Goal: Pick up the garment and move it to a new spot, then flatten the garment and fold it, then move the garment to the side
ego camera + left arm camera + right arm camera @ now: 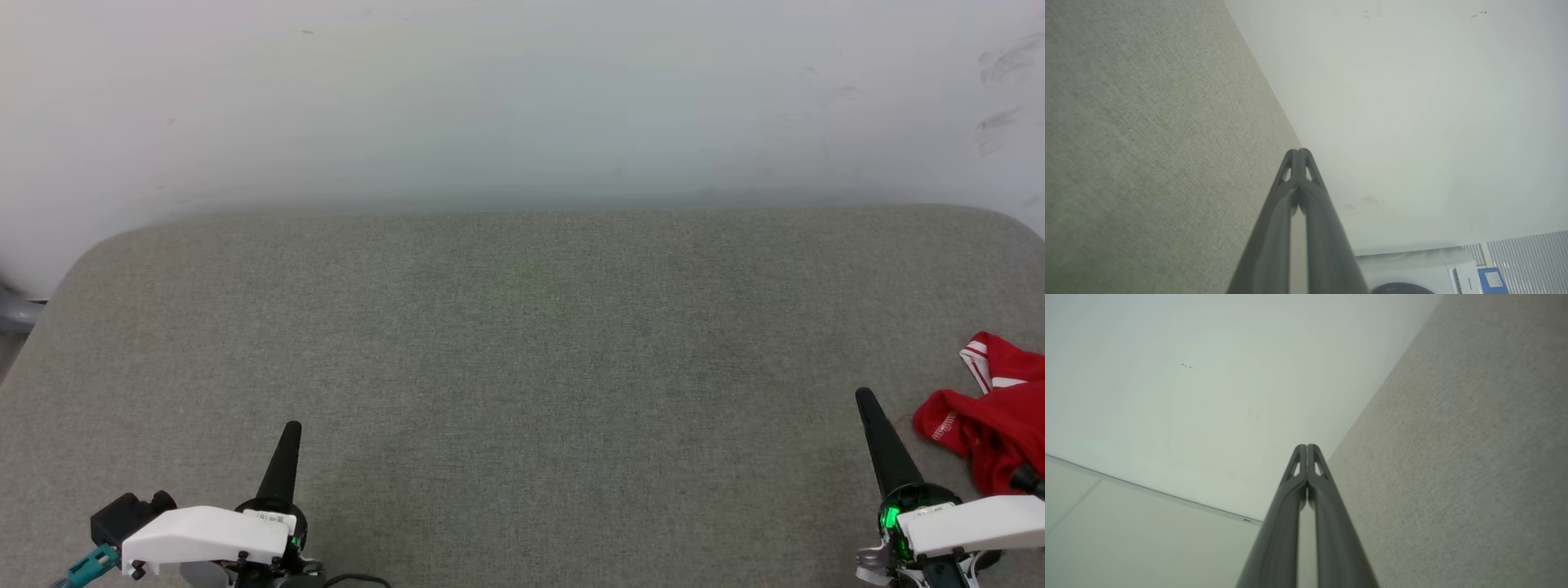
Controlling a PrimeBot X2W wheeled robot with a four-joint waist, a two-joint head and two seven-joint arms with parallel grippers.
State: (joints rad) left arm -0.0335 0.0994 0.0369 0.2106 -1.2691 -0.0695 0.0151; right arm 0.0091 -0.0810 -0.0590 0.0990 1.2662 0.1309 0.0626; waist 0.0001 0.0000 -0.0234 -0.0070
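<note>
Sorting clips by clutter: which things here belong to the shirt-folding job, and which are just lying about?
Job: grey table; red shirt, crumpled at its right edge; left gripper and right gripper, both shut, holding nothing.
Lying about: white appliance and blue-labelled box, off the table; white wall.

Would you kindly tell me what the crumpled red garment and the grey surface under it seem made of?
The crumpled red garment with white striped trim looks like thin, soft, matte fabric: it bunches in loose folds. The grey surface seems a matte woven cloth cover, perhaps padded: visible weave, rounded corners.
</note>
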